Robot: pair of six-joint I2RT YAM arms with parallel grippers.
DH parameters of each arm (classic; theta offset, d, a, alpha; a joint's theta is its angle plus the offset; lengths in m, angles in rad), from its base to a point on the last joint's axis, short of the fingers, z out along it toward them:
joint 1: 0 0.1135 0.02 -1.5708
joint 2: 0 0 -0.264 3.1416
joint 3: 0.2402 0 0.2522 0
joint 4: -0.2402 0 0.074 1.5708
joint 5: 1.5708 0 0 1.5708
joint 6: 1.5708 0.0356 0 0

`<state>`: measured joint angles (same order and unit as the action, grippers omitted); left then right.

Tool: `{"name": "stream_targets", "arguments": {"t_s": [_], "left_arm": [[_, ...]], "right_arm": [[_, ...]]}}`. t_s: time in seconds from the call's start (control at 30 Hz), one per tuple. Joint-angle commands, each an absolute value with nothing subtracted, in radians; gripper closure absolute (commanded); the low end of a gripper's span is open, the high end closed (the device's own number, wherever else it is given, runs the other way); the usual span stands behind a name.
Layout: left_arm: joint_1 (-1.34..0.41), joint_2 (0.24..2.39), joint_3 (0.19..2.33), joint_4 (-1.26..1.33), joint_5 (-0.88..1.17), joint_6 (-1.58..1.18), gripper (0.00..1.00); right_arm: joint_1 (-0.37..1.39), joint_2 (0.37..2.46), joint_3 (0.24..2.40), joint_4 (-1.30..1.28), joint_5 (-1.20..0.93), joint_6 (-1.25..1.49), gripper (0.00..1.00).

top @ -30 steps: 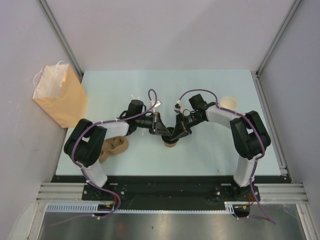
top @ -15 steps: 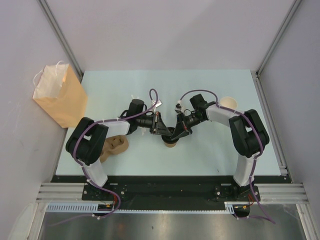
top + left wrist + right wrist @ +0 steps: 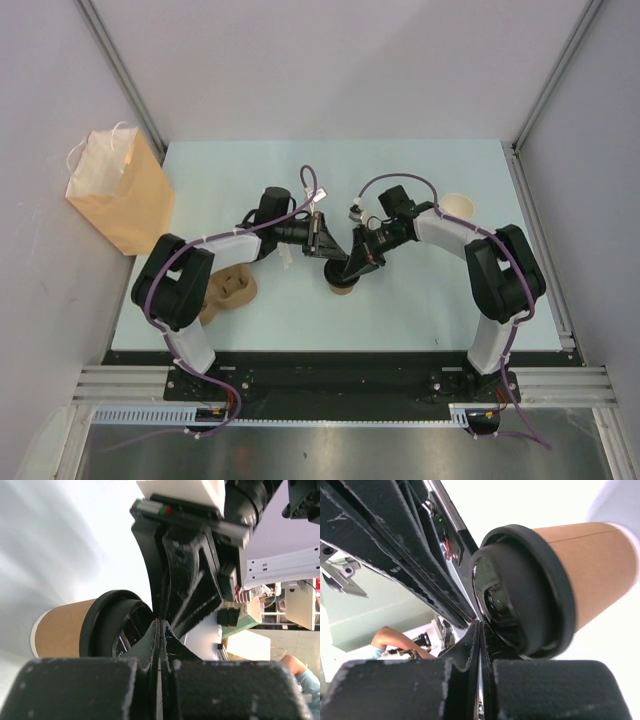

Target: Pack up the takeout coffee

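- Left arm (image 3: 215, 248): rises from its base at the near edge, elbow bent out to the left, forearm running right toward the middle of the surface (image 3: 420, 170); wrist pitched down at the cup.
- Left tool (image 3: 159, 630): fingers pressed together along their whole length, nothing between them; tip lies just beside the rim of the black lid (image 3: 107, 630) and right in front of the other tool's black body; actual contact with the lid cannot be told.
- Right arm (image 3: 450, 230): mirrors the left; elbow out to the right, forearm running left and slightly toward the near edge, wrist angled down at the same spot.
- Right tool (image 3: 479, 630): fingers likewise pressed together, pinching nothing; tip sits at the edge of the lid's top face, close against it; whether it presses on the lid cannot be told.
- Both tools come close together above the cup, the left tip beside the right tool's fingers, forming a shallow V in the top view.
- Takeout coffee (image 3: 343, 289): tan kraft cup, lid seated on it; on the surface near its middle, slightly toward the near edge, directly under the two tips; appears upright in the top view; gripped by neither tool.
- Brown paper bag (image 3: 120, 195): upright, white handles up, off the far left corner of the surface against the wall; well apart from the cup.
- Moulded-pulp cup carrier (image 3: 230, 290): on the surface, partly hidden under the left elbow.
- Open tan paper cup (image 3: 457, 206): far right of the surface, beside the right forearm.
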<state>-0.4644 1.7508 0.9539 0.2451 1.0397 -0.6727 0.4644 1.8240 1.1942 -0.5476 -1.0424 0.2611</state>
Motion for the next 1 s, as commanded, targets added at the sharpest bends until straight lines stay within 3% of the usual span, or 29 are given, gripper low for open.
{"name": "stream_targets", "arguments": {"t_s": [0.0, 0.4, 0.63, 0.97], "left_arm": [[-0.468, 1.782, 0.994, 0.267, 1.016, -0.658, 1.00], [-0.466, 1.876, 0.976, 0.278, 0.991, -0.667, 1.00], [-0.466, 1.815, 0.998, 0.265, 1.014, -0.655, 0.99], [-0.442, 1.661, 1.135, 0.108, 1.002, -0.589, 0.67]], "right_arm": [[0.433, 1.861, 1.200, -0.534, -0.925, 0.219, 1.00], [0.425, 1.910, 1.201, -0.538, -0.916, 0.212, 1.00], [0.425, 1.882, 1.215, -0.535, -0.916, 0.210, 1.00], [0.423, 1.798, 1.337, -0.538, -0.971, 0.212, 0.96]]}}
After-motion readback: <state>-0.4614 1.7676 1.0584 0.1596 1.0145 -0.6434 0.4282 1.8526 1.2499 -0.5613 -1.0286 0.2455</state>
